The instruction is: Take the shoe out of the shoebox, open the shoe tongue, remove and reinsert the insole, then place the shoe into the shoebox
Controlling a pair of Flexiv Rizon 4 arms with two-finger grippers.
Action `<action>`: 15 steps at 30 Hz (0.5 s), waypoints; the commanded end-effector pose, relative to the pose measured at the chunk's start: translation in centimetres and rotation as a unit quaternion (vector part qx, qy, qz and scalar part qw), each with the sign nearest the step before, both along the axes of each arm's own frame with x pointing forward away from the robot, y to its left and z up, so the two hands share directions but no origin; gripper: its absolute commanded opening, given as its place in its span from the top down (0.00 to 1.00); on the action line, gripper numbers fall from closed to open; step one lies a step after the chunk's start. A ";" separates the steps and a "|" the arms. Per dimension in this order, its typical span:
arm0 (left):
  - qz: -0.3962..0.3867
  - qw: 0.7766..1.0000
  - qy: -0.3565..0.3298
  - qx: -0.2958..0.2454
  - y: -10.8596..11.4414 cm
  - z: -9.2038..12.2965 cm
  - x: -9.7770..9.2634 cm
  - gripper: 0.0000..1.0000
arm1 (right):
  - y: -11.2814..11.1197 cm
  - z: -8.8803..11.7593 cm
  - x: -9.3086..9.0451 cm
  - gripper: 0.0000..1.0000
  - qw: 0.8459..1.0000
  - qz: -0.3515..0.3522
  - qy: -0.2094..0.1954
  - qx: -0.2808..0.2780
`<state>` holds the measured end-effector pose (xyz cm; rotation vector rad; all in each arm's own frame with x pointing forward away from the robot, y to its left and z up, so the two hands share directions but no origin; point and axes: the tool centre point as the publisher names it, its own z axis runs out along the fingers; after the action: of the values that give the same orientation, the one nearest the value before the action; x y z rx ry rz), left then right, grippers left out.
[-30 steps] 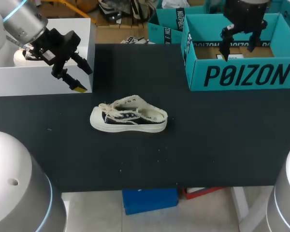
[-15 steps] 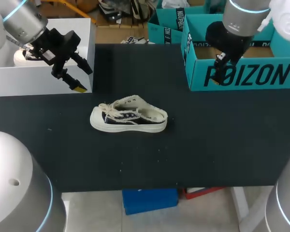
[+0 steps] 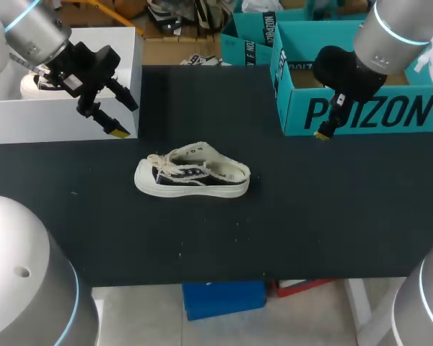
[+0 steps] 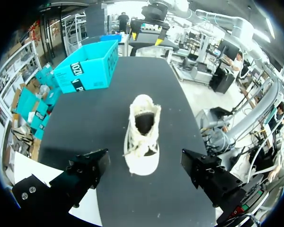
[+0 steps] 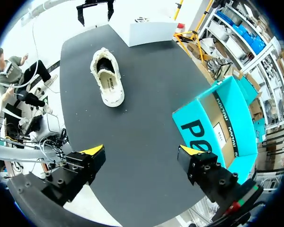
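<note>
A white open-topped box (image 3: 50,119) at the far left of the black table (image 3: 310,216) — something pale (image 3: 27,88) inside

Left gripper (image 4: 144,159): both black fingers in view, spread wide apart, nothing touching either one. Shoe (image 4: 142,135) lies ahead of it on the black table (image 4: 94,120), upright on its sole. The toe is nearest the gripper, the heel far from it, with loose laces and a dark opening on top. A white surface (image 4: 26,165) shows under one finger. The teal shoebox (image 4: 87,66) stands beyond the shoe and off to one side, well apart from it, open top up. The right gripper (image 4: 146,38) hangs at the far end of the table, yellow tips apart.
</note>
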<state>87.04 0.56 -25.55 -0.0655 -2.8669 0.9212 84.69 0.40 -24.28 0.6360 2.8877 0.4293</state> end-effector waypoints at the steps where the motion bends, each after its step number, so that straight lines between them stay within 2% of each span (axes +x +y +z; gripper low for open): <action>1: 0.000 1.000 -0.002 -0.001 0.0 -0.1 -0.1 0.00 | 1.9 -2.2 -0.5 0.00 0.981 0.048 -0.071 0.173; 6: 0.000 1.000 -0.002 -0.001 0.0 -0.1 -0.1 0.00 | 3.9 -3.6 -0.9 0.00 0.968 0.079 -0.095 0.220; 15: 0.000 1.000 -0.002 -0.001 0.0 -0.1 -0.1 0.00 | 6.5 -6.4 -0.9 0.00 0.952 0.109 -0.119 0.261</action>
<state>87.04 0.57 -25.53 -0.0653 -2.8667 0.9210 83.57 6.23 -29.26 0.3316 2.7827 0.8957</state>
